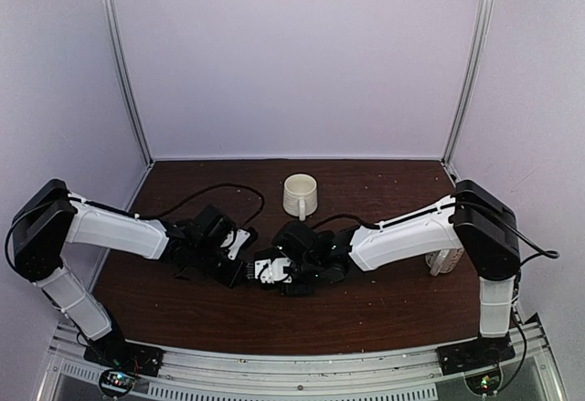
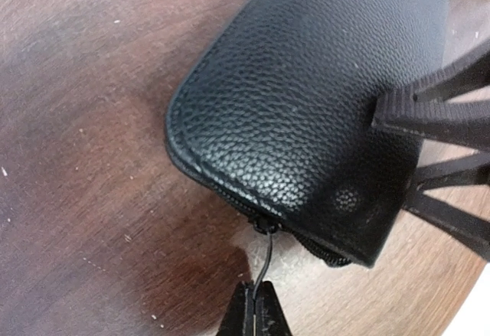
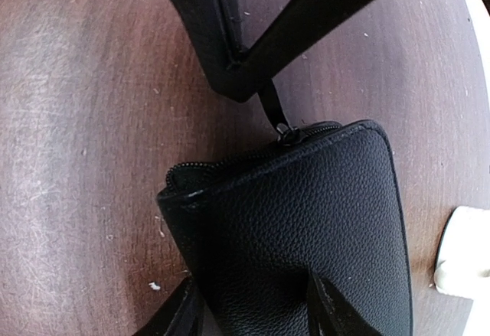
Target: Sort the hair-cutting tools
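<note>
A black leather zip case (image 2: 306, 106) lies on the brown table between my two grippers. My left gripper (image 2: 256, 294) is shut on the case's thin zipper pull (image 2: 264, 256) at about the middle of the case's short end. My right gripper (image 3: 253, 305) is shut on the case (image 3: 306, 221), with one finger on each side of its end. The zip is partly open along the edge near the slider (image 3: 285, 131). In the top view the two grippers (image 1: 239, 259) (image 1: 274, 269) meet at the table's middle. No scissors or hair clips show; they are hidden or out of view.
A white mug (image 1: 300, 195) stands behind the grippers at the table's centre back. A second mug (image 1: 446, 260) is partly hidden behind the right arm at the right edge. The left arm's black cable (image 1: 210, 191) loops above the table at back left.
</note>
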You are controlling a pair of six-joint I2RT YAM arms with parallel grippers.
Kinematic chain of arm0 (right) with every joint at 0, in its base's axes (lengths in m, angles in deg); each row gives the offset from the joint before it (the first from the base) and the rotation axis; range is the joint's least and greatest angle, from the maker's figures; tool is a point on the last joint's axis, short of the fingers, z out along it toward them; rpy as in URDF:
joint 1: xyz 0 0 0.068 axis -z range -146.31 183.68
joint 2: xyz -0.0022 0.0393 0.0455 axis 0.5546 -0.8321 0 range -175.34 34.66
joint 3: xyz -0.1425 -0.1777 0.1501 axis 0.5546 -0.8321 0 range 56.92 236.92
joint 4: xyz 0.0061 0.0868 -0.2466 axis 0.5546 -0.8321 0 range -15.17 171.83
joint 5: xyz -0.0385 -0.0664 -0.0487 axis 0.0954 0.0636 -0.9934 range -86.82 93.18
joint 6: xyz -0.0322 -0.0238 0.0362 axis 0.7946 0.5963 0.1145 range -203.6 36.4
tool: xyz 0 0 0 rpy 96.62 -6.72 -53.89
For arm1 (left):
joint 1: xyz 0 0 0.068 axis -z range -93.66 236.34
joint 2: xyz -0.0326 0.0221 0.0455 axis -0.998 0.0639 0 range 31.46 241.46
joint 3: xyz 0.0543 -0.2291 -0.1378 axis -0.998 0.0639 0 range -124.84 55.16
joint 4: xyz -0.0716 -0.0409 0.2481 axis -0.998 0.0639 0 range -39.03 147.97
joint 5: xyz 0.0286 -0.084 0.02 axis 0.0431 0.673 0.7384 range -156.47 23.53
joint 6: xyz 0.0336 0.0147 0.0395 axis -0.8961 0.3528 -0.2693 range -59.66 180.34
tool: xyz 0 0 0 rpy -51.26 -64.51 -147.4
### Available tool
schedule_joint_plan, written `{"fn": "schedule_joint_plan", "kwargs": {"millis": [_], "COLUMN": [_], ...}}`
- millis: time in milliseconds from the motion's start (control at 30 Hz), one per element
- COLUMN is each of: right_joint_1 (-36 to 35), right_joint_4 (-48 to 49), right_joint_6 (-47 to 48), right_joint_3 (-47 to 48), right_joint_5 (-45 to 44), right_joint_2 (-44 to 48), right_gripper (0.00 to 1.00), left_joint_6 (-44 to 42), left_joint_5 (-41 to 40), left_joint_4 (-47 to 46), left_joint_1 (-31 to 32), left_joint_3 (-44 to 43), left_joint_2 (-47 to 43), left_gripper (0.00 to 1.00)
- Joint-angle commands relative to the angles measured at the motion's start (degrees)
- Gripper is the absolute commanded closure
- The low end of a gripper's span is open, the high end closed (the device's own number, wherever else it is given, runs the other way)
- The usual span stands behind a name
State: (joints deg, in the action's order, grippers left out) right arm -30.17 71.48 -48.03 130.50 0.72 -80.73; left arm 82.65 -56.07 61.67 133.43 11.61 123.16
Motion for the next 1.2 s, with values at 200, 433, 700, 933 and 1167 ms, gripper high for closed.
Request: {"fn": "schedule_joint_plan", "kwargs": {"millis": [200,433,700,933,1167], "right_joint_1": [4.2,4.4,4.6,4.8,5.0], "right_joint_4": [5.3,4.2,1.2,-5.5,-6.1], "right_joint_6": [-14.7,-14.5,-13.2,-10.0,-9.6], "right_joint_3": [-0.3,0.5,-0.3,-1.4,-4.0], "right_joint_5": [-7.3,-6.4,-0.6,7.6,10.5], "right_joint_2": [-3.4,-3.6,-0.4,5.8,7.9], "right_gripper": [0.53,0.53,0.49,0.4,0.38], "left_joint_6": [4.1,-3.0,-3.2,-2.6,-2.9], "left_joint_5": [11.6,11.5,5.3,0.2,-2.6], "left_joint_4": [-7.7,1.0,2.7,2.7,2.9], "left_joint_1": [3.4,2.9,2.5,2.1,1.2], "left_joint_3": [3.8,2.5,-0.9,-2.2,-2.1], "left_joint_2": [-4.4,-5.3,-1.2,-2.6,-5.0], "left_gripper": [1.0,1.0,0.94,0.71,0.65]}}
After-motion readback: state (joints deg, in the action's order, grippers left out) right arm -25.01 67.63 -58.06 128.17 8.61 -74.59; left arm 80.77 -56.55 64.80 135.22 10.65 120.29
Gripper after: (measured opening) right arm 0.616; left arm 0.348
